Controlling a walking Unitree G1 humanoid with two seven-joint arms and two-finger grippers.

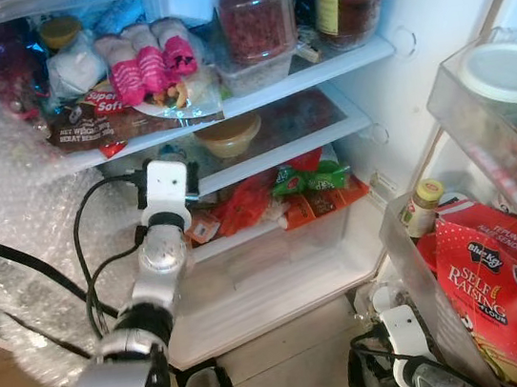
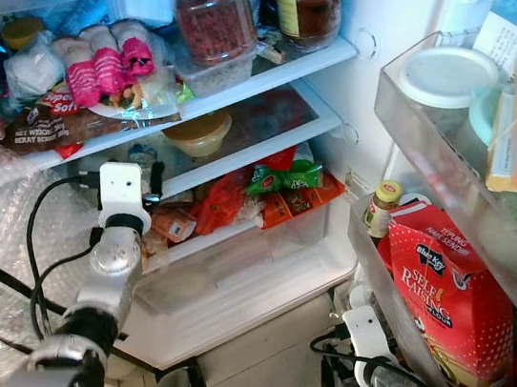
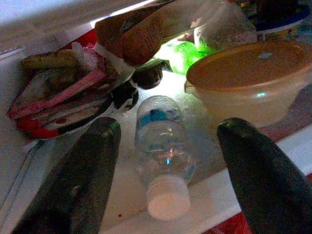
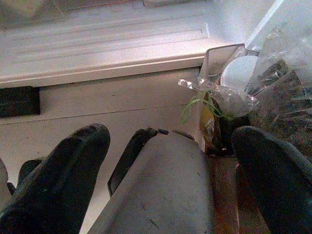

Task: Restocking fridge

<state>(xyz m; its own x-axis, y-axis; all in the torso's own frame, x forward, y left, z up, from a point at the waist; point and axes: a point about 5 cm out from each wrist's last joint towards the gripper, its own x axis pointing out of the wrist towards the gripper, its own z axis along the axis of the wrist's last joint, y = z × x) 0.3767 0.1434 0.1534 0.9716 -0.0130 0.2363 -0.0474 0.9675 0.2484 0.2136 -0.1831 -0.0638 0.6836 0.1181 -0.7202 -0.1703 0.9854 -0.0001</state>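
Observation:
A small clear water bottle (image 3: 163, 151) with a white cap lies on its side on the fridge's middle shelf (image 1: 308, 134). My left arm reaches into that shelf. The left gripper (image 3: 168, 131) is open, with one black finger on each side of the bottle and a gap to it on both sides. The bottle's cap points towards the wrist. An orange-lidded tub (image 3: 253, 78) stands just beside it. My right gripper (image 4: 170, 134) hangs low in front of the fridge's base, open and holding nothing.
Jars (image 1: 258, 15) and wrapped food crowd the top shelf. Red and green packets (image 1: 288, 194) lie on a shelf below. The open door's bin (image 1: 414, 268) at the right holds a red flour box (image 1: 493, 286). Bubble wrap (image 1: 12, 218) covers the left side.

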